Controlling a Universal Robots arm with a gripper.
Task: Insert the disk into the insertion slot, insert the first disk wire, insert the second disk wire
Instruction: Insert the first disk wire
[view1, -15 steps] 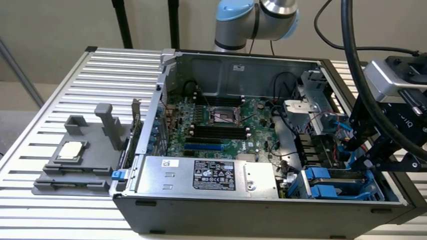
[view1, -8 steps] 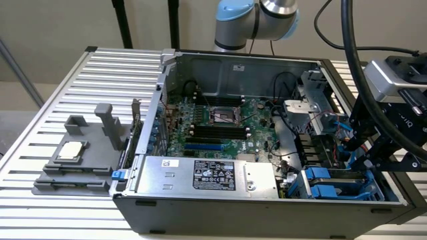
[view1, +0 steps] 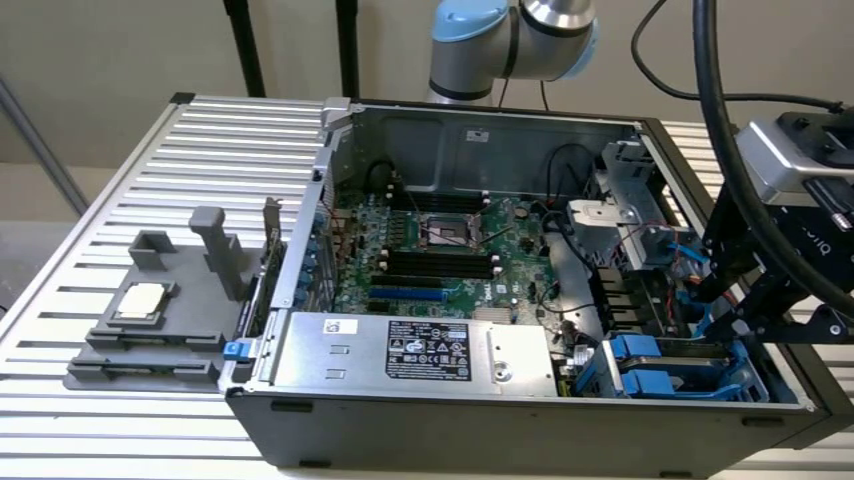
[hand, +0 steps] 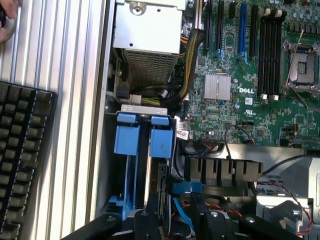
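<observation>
Exterior view: an open dark-grey sheet-metal computer case (view1: 534, 420) is noted on a ribbed aluminium table (view1: 227, 130). A green printed-circuit motherboard (view1: 441, 240) is seen at the case's centre. A silver, smooth-sided power supply box (view1: 400, 350) with a printed label is logged at 6 o'clock in the case. The insertion slot (view1: 681, 368), a grey-blue plastic drive cage with ribbed walls and glossy bright blue clips, is placed at 4 o'clock in the case. The black gripper (view1: 737, 315) is recorded at the cage's 1 o'clock, set low inside the case's open top. A matte grey moulded fixture (view1: 160, 310) is logged on the table at the case's 9 o'clock.

Wrist view: the disk (hand: 161, 175), a flat silver-grey drive in a blue plastic carrier, is seen edge-on and appears seated inside the cage. A thin, flat blue cable (hand: 178, 210) is seen beside the disk, running toward the gripper. Whether the gripper is open or clamped on that cable cannot be told.
</observation>
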